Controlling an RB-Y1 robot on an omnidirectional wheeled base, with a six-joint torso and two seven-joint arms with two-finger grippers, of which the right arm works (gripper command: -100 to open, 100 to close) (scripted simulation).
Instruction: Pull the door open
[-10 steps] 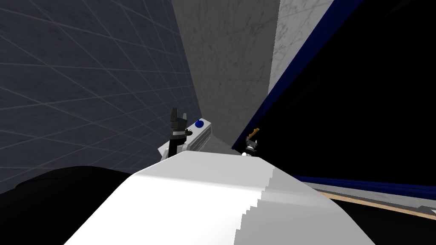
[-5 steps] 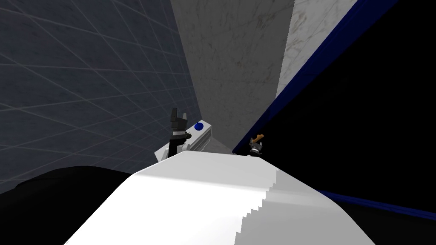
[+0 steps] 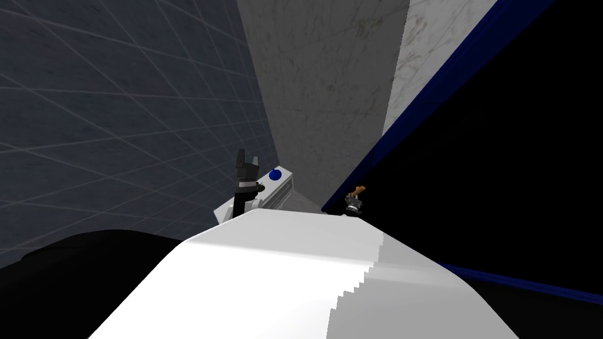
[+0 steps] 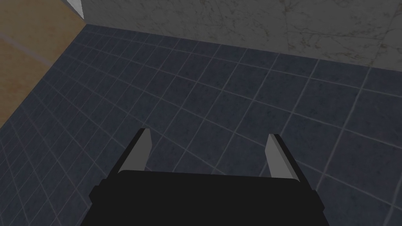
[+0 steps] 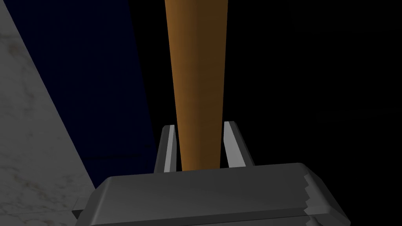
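An orange-brown door handle (image 5: 198,90) runs straight out from between the fingers of my right gripper (image 5: 199,147). Both fingers lie against its sides, so the gripper is shut on it. In the head view the same handle (image 3: 357,190) sticks out just above the right gripper (image 3: 352,201), at the foot of the dark blue door edge (image 3: 412,94). Beside the handle the dark blue door (image 5: 78,59) meets a grey marble wall (image 5: 27,129). My left gripper (image 3: 247,163) is held up to the left, away from the door. Its fingers stand open over dark floor tiles, with nothing between them (image 4: 208,151).
A grey marble wall (image 3: 330,88) rises ahead, with dark blue-grey tiles (image 3: 118,118) to its left. A white box with a round blue knob (image 3: 275,174) sits close by the left arm. A black area (image 3: 500,147) lies beyond the blue door edge.
The whole head picture has shifted a little, so I have moved. The right gripper now sits closer up against the handle. The left arm has not moved.
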